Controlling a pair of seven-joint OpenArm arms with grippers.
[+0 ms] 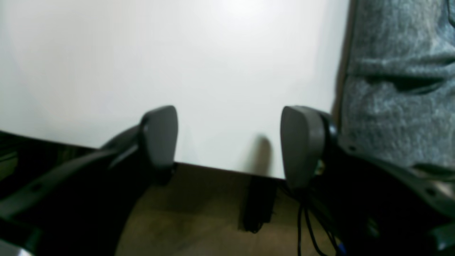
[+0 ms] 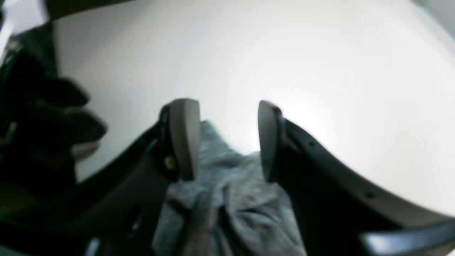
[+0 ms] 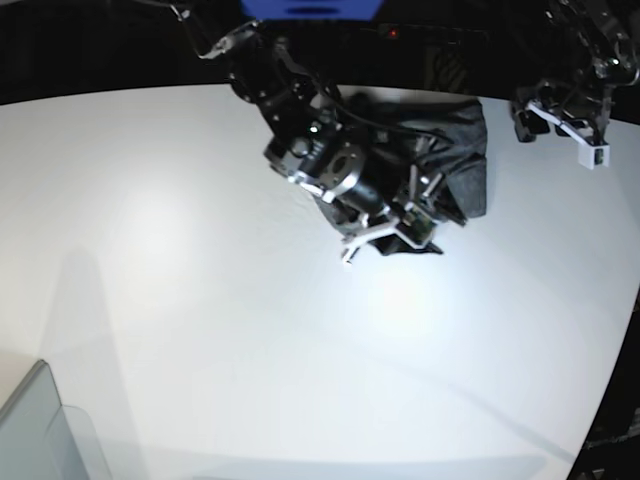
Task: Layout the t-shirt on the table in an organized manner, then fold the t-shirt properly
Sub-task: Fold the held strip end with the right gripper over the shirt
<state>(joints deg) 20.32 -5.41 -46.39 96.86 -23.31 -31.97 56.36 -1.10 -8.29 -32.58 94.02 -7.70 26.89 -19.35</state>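
The dark grey t-shirt [image 3: 455,150] lies crumpled in a heap at the far side of the white table [image 3: 200,280]. My right gripper [image 2: 225,140] hovers over the heap's near edge, open, with rumpled t-shirt fabric [image 2: 231,192] lying loose under and between its fingers. In the base view that gripper [image 3: 385,235] covers the heap's front left part. My left gripper [image 1: 231,142] stands open and empty over bare table [image 1: 177,71] by the table's edge, with the t-shirt [image 1: 398,89] just to its right, apart from it. The left arm [image 3: 570,110] sits at the far right.
A translucent grey bin corner [image 3: 35,430] shows at the near left. Past the table's edge in the left wrist view are brown floor [image 1: 199,213] and hanging cables [image 1: 305,220]. The table's curved edge [image 3: 600,400] runs along the right.
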